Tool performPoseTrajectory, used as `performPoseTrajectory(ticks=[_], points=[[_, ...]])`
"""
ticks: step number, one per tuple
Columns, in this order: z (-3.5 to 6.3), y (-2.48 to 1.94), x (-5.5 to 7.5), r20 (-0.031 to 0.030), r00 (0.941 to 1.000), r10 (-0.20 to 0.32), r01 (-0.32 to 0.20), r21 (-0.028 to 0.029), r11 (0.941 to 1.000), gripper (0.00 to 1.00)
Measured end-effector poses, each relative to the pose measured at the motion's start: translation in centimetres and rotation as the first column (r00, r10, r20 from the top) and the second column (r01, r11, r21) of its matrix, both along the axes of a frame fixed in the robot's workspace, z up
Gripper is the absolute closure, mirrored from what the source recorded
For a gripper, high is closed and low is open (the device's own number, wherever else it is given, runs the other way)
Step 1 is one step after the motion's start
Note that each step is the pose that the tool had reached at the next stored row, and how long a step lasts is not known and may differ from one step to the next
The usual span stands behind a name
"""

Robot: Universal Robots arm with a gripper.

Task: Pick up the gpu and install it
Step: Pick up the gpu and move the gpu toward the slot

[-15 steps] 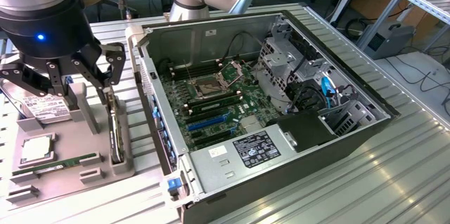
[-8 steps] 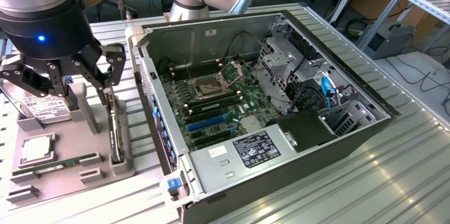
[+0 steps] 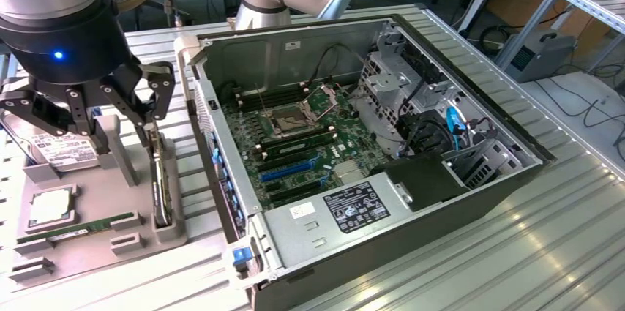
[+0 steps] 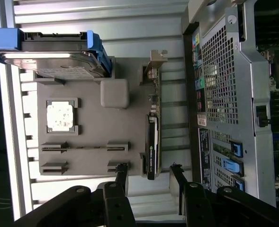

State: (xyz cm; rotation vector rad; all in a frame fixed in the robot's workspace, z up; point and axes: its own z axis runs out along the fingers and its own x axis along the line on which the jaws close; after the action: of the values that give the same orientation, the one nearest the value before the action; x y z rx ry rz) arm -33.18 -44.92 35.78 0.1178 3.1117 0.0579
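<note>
Pincer (image 4: pixel 148 169) hangs wide open over the gray holder (image 4: pixel 89 137), straddling the gpu (image 4: pixel 152 142), which stands on edge in the holder's edge slot. If the pincer sits slightly off-centre, a finger could strike the card's thin rim and tip it.

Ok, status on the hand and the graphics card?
Hand open, empty, over the parts tray. Card on edge in tray, beside the computer case, not gripped. No obstruction seen.
</note>
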Motion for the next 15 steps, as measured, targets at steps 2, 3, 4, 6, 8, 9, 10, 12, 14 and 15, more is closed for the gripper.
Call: performPoseTrajectory(ticks=[2,3,4,6,8,9,10,12,14,15], points=[[-0.04,0.0,0.0,0.0,1.0,0.0,0.0,0.0,1.0,0.52],[-0.06,0.0,0.0,0.0,1.0,0.0,0.0,0.0,1.0,0.52],[-0.09,0.0,0.0,0.0,1.0,0.0,0.0,0.0001,1.0,0.52],[-0.12,0.0,0.0,0.0,1.0,0.0,0.0,0.0,1.0,0.52],[-0.17,0.0,0.0,0.0,1.0,0.0,0.0,0.0,1.0,0.52],[-0.21,0.0,0.0,0.0001,1.0,0.0,0.0,0.0001,1.0,0.52],[-0.24,0.0,0.0,0.0001,1.0,0.0,0.0,0.0001,1.0,0.52],[-0.3,0.01,0.0,0.0001,1.0,0.0,0.0,-0.0001,1.0,0.52],[-0.39,0.05,0.0,0.0001,1.0,0.0,0.0,0.0001,1.0,0.52],[-0.42,0.07,0.0,0.0002,1.0,0.0,0.0,0.0001,1.0,0.52]])
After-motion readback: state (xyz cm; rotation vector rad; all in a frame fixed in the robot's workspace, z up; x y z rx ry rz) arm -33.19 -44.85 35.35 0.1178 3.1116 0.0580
